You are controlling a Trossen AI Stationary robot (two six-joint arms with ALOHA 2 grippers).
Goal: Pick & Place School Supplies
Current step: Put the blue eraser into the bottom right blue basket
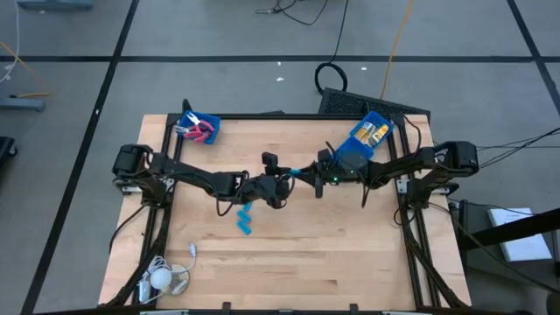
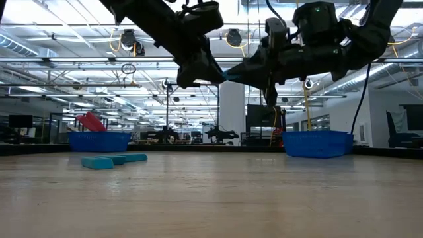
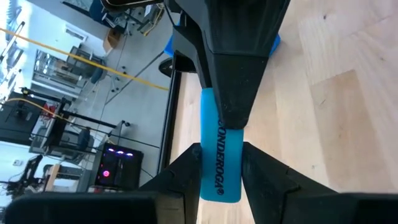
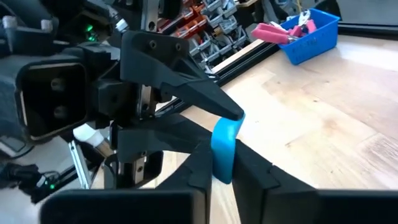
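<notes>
A light-blue oblong piece (image 3: 221, 165) hangs in the air above the middle of the table, and both grippers are shut on it from opposite ends. My left gripper (image 1: 282, 182) comes from the table's left, my right gripper (image 1: 308, 173) from its right, their fingertips almost meeting. Three more light-blue pieces (image 1: 243, 217) lie flat on the wood just nearer than the grippers. Red-handled scissor-like tools (image 1: 199, 131) lie in the far-left blue bin, yellow packets (image 1: 374, 133) in the far-right blue bin. My left gripper pinches the piece's one end (image 3: 221, 183) between its two fingers (image 3: 186, 171), on its two narrow edges. The fingers lie along the piece, slanting slightly down from the table's left. The piece is lifted clear of the table. My right gripper pinches the piece's other end (image 4: 224, 146) between its two fingers (image 4: 255, 168). It comes in level from the table's right, fingers along the piece. The piece's end stands up between the fingertips, right against the left gripper's fingertips (image 4: 217, 109).
The blue bin (image 1: 208, 122) stands at the far left corner and another blue bin (image 1: 354, 150) at the far right, just behind my right arm. A white round object with a cord (image 1: 164, 278) lies at the near left corner. Bare wood spreads across the table's near half.
</notes>
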